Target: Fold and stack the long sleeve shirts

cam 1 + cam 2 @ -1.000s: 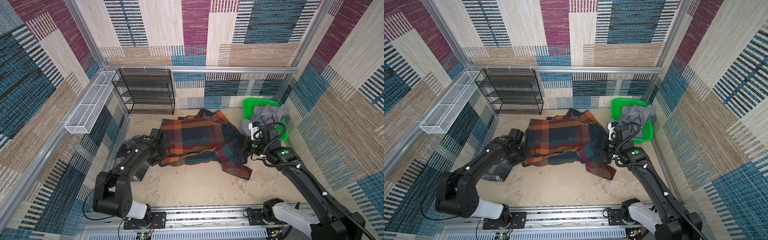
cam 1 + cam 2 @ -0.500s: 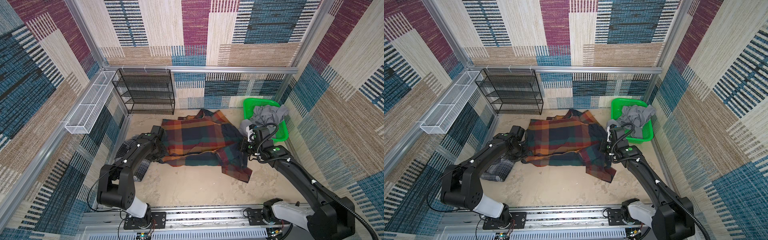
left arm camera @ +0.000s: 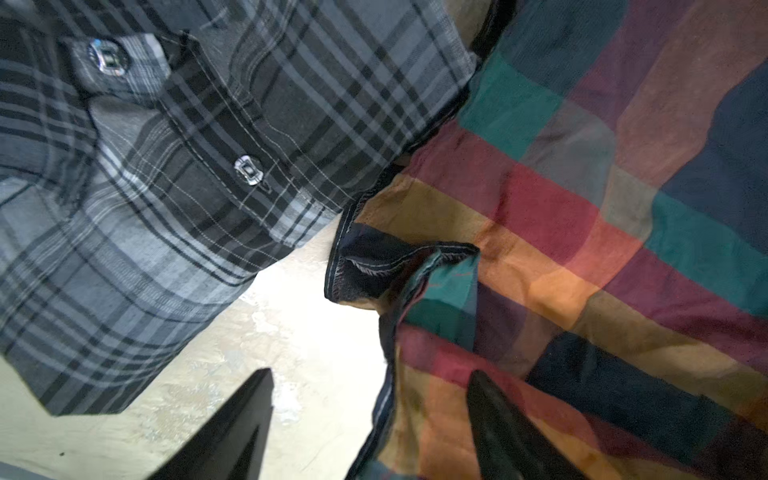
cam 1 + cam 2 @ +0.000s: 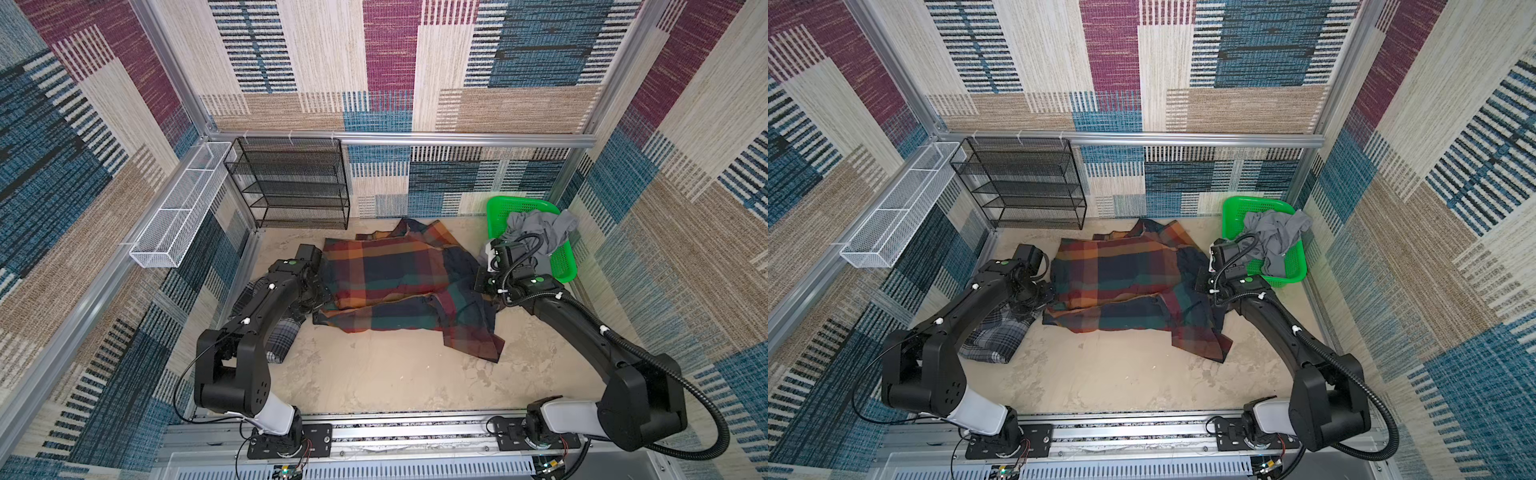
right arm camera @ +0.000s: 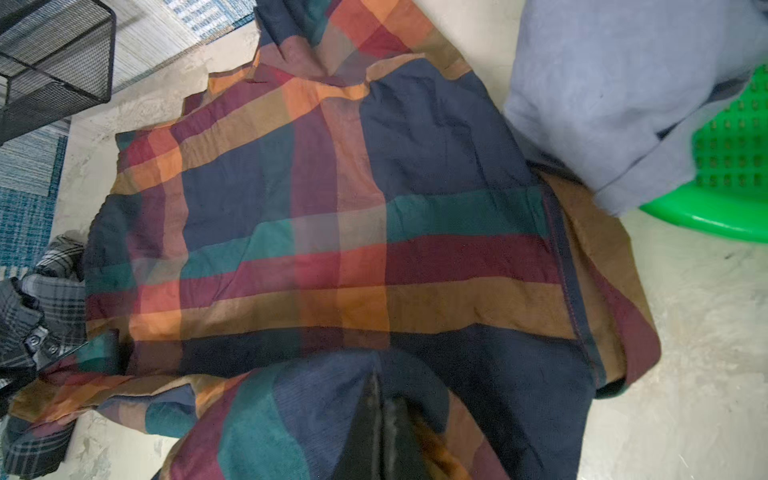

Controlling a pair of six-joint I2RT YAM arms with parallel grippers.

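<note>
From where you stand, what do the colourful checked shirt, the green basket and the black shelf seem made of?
Colourful checked shirt: soft matte woven cloth, perhaps cotton; creased, stitched hems. Green basket: glossy moulded plastic, perforated grid. Black shelf: matte fine mesh on thin bars, likely painted metal.

In both top views most of the grey plaid shirt lies hidden beneath the left arm, and the left gripper is lost behind its own wrist. The right gripper pinches the large plaid shirt, tips buried in navy folds. In the right wrist view the green basket and a grey garment run off the picture's edge
</note>
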